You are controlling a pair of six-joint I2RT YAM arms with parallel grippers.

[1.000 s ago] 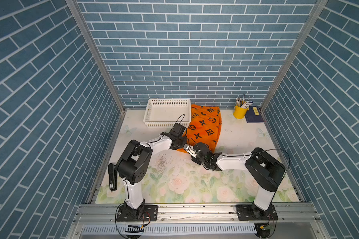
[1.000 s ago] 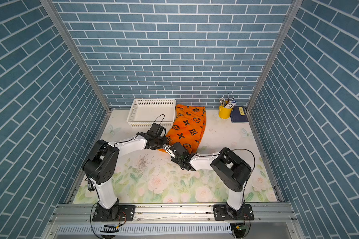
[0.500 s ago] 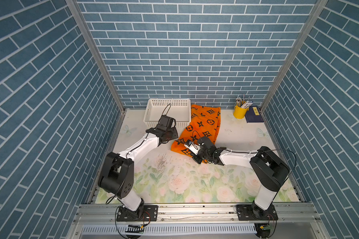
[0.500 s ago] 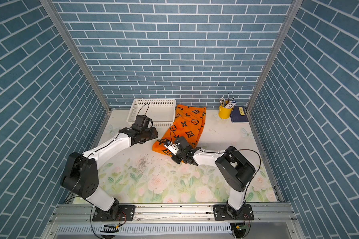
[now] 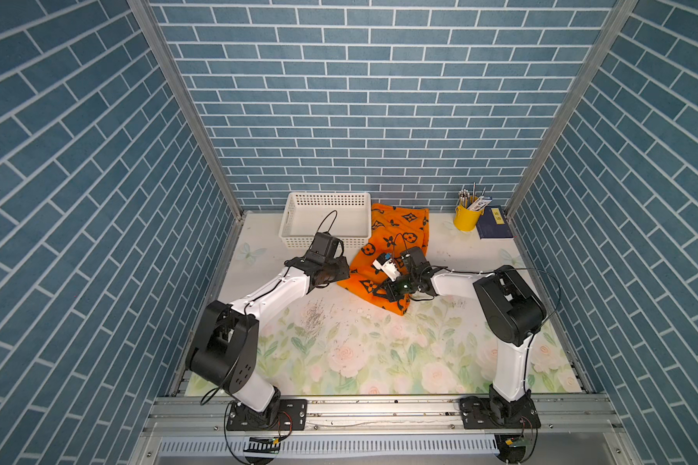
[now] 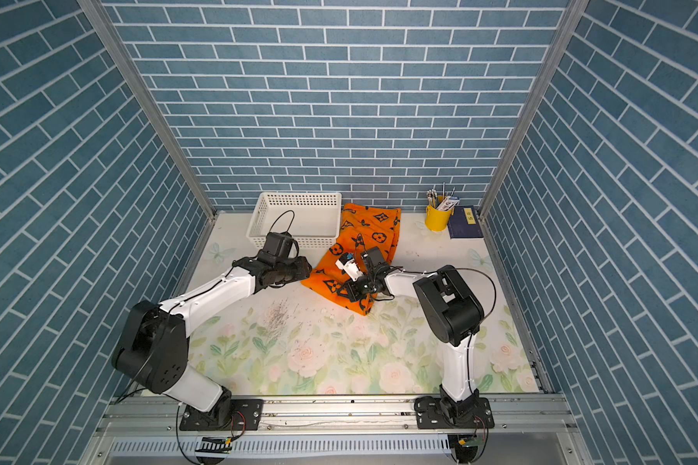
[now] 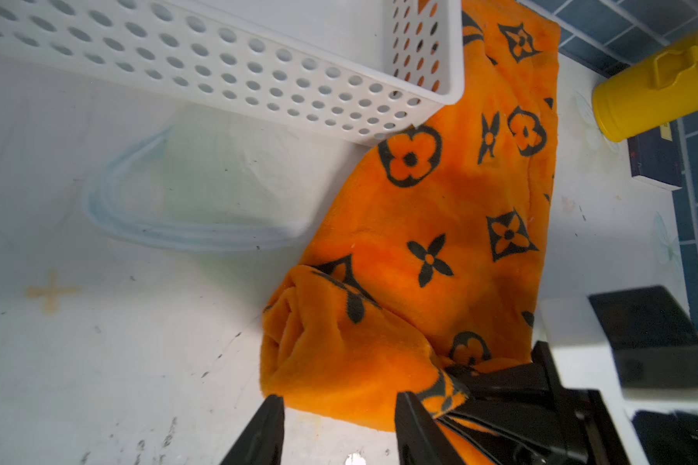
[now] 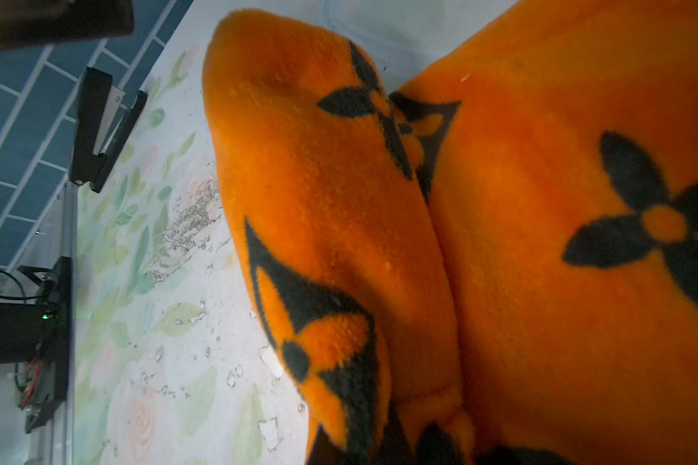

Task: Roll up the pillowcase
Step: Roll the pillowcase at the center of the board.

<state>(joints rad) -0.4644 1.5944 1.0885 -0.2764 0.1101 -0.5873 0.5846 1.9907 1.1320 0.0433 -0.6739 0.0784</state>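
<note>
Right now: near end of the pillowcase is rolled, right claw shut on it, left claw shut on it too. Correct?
Not quite. The left claw is open, not gripping: the left wrist view shows its jaws apart beside the roll's end. The pillowcase is rolled at its near end, and the right claw is shut on it.

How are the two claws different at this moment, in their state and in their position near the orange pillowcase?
The left claw stands open beside the rolled end of the pillowcase, holding nothing; the right claw is shut on the pillowcase's roll. The left claw is at the side near the white basket; the right claw lies over the fabric. The right one is low, at the rolled near end; the left one is raised.
</note>
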